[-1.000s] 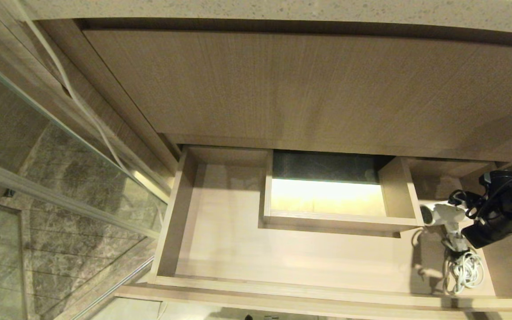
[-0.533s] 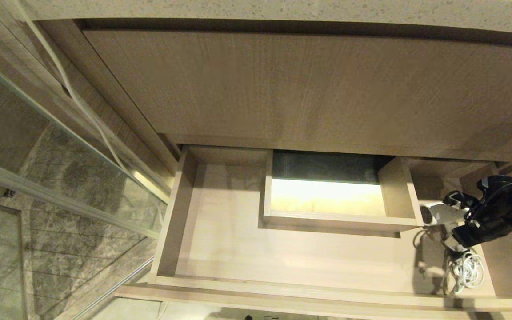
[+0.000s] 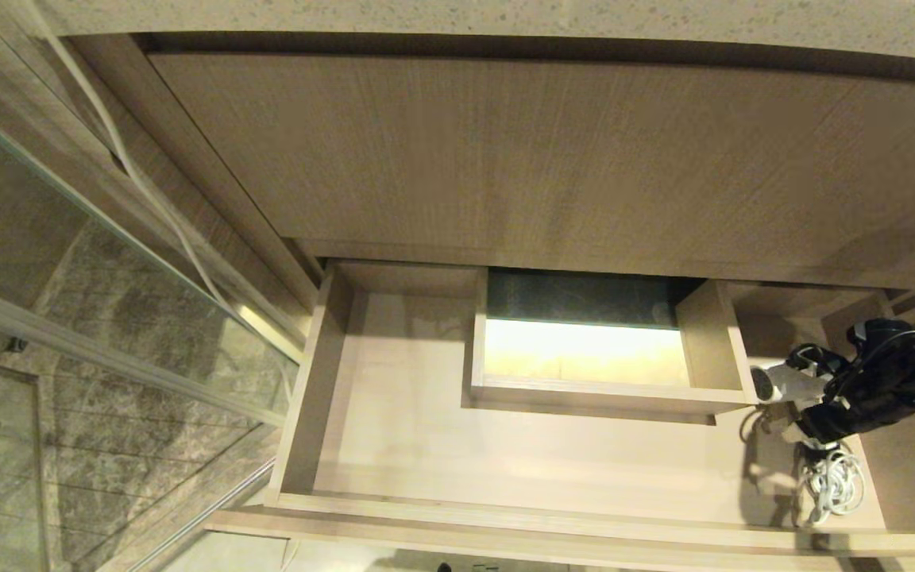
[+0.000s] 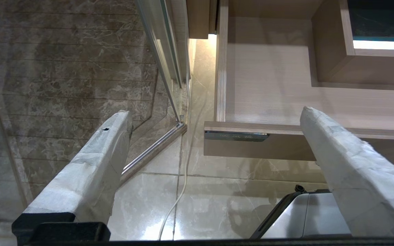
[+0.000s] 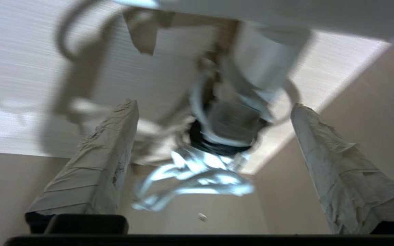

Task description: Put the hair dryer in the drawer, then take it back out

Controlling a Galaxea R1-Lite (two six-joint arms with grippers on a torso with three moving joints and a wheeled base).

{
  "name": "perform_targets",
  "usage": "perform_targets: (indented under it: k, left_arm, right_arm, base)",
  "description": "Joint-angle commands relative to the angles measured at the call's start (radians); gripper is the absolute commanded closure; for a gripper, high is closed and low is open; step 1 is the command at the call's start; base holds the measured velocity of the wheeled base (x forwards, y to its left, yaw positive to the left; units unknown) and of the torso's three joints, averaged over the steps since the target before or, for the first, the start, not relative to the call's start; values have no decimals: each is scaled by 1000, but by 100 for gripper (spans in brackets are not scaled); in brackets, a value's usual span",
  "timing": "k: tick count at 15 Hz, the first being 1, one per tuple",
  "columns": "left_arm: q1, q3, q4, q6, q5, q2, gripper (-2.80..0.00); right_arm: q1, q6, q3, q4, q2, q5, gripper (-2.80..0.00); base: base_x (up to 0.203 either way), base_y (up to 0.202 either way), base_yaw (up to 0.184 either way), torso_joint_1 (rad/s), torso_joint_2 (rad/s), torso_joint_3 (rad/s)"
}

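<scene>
Drawer: wide shallow wood-grain drawer [image 3: 394, 413] with a pale interior, pulled out beneath the tall wood-grain cabinet panel [image 3: 553, 159]. A boxed rectangular cut-out [image 3: 584, 349] sits at the middle of its back edge.
Hair dryer: small white hair dryer [image 3: 793, 386] with a round barrel, lying on the drawer floor at the right end, just right of the cut-out's corner. Its dark grille end faces that corner.
Cord: bundled white cord [image 3: 829, 485] lies on the drawer floor just in front of the dryer, towards the drawer's front wall.
Right gripper: black right gripper [image 3: 815, 397] reaches into the drawer's right end, over the dryer. In the right wrist view its wrapped fingers [image 5: 97, 164] stand wide apart on either side of the dryer [image 5: 238, 112], clear of it; no grip seen.
Left gripper: left gripper [image 4: 214, 136], fingers spread wide and empty, hangs over the glossy tiled floor [image 4: 217, 205] in front of the drawer's left corner [image 4: 221, 116].
</scene>
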Motion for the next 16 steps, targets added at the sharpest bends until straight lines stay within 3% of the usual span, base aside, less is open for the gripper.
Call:
perform_targets:
  k: [1,7,16]
  left_arm:
    - [0,0,1,0,0,0,-280]
    - [0,0,0,0,0,1,-280]
    - [0,0,0,0,0,0,-280]
  right_arm:
    - [0,-3,-15,0,20,11,-280]
    - [-2,3,-107,-10,73,35,-280]
    - [0,34,-132,-41,111,50,-280]
  base:
    - [0,0,0,0,0,0]
    - [0,0,0,0,0,0]
    - [0,0,0,0,0,0]
